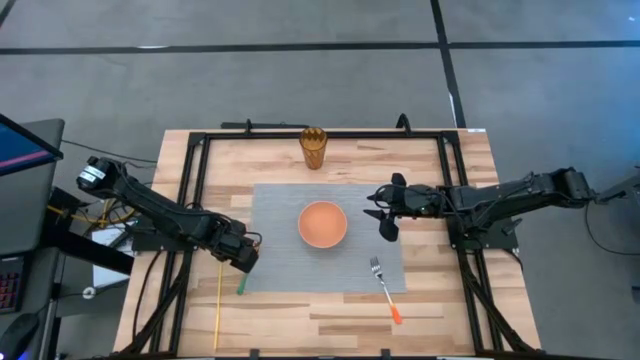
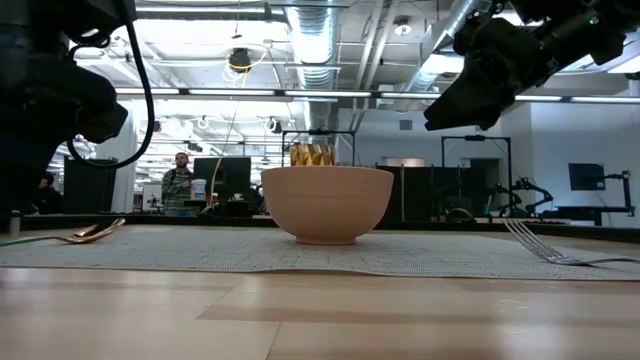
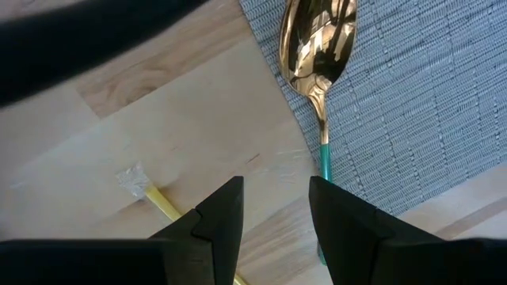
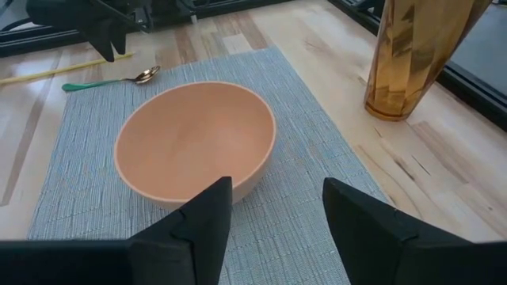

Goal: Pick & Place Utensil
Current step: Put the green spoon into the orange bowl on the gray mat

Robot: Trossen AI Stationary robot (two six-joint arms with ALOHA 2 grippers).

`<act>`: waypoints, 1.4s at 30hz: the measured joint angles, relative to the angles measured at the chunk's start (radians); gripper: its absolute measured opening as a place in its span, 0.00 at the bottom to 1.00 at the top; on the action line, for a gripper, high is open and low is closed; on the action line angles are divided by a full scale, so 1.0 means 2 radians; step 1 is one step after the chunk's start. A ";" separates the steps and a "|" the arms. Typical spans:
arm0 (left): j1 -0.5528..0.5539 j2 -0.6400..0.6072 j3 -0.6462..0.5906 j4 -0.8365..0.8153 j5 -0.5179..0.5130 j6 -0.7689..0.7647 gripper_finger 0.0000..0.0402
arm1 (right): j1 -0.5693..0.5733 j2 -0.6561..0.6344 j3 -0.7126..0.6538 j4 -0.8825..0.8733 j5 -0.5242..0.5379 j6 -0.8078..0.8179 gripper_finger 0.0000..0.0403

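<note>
One orange bowl (image 4: pixel 195 142) sits empty; amber cup's (image 1: pixel 313 146) inside seems hidden.

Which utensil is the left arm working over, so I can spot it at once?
Find the grey placemat in the middle of the wooden table. At its near-left corner, under the left gripper, lies the spoon, bowl on the mat. It has a gold bowl and teal handle; the fork has an orange handle.
</note>
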 joint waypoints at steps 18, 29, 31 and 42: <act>0.008 0.000 0.000 0.023 0.033 -0.050 0.36 | 0.000 0.000 0.000 0.002 0.000 0.000 0.48; 0.022 0.001 0.000 0.058 0.043 -0.051 0.36 | 0.000 0.000 0.000 0.002 0.000 0.000 0.47; 0.022 0.003 0.000 0.059 0.042 -0.052 0.36 | 0.000 0.000 0.000 0.002 0.000 0.000 0.47; 0.022 0.063 0.000 0.080 0.043 -0.052 0.36 | 0.000 0.000 0.000 0.001 0.000 0.000 0.47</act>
